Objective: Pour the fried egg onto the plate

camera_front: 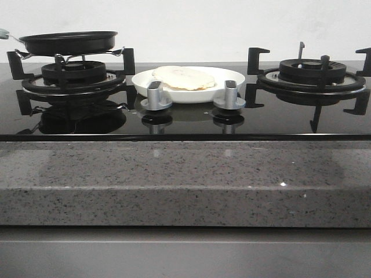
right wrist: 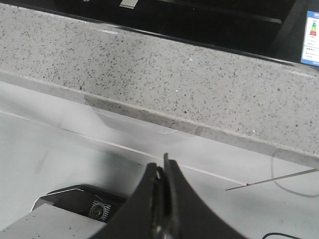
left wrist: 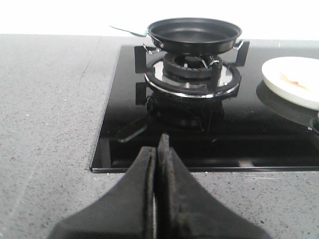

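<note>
Speckled grey countertop, glossy black hob, white wall, both jaws closed empty.

The two silver knobs hide the near rim of the plate in the front view, the left wrist view's edge cuts the plate and fried egg, and the pan's handle runs off-frame.

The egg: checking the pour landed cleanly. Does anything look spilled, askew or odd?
Nothing spilled. The fried egg lies wholly on the plate, slightly left of centre. The pan sits empty and level on the left burner.
</note>
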Robot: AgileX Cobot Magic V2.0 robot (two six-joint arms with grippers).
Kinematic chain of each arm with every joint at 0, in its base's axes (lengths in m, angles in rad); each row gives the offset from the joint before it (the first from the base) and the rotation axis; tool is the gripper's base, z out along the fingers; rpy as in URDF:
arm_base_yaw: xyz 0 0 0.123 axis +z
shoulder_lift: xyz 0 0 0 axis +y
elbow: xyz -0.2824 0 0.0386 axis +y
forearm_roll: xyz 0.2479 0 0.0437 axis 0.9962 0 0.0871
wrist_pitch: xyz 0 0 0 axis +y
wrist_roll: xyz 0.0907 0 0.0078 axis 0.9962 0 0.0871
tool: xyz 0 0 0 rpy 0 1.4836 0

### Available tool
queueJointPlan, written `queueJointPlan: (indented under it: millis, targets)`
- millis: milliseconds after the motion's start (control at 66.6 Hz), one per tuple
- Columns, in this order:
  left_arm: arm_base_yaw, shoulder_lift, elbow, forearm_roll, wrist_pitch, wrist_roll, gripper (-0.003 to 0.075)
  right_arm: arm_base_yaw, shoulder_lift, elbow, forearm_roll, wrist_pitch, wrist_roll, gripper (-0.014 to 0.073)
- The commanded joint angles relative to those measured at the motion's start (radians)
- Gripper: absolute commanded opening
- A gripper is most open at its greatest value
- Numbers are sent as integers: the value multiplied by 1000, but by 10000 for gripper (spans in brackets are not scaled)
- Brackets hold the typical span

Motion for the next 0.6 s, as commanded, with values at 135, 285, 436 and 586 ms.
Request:
queueJointPlan:
  millis: [135, 285, 436, 586]
  targets:
    - [16, -144, 174, -101, -293, -6, -20, 0, 5, -22, -16, -53, -6, -109]
    - [16, -152, 209, -97, -361, -6, -20, 0, 4, -22, -16, -52, -6, -109]
    - [16, -152, 211, -84, -407, -4, -20, 0, 4, -22, -16, -52, -6, -109]
    - [16, -150, 211, -84, -398, -4, -20, 0, 4, -22, -16, -52, -6, -109]
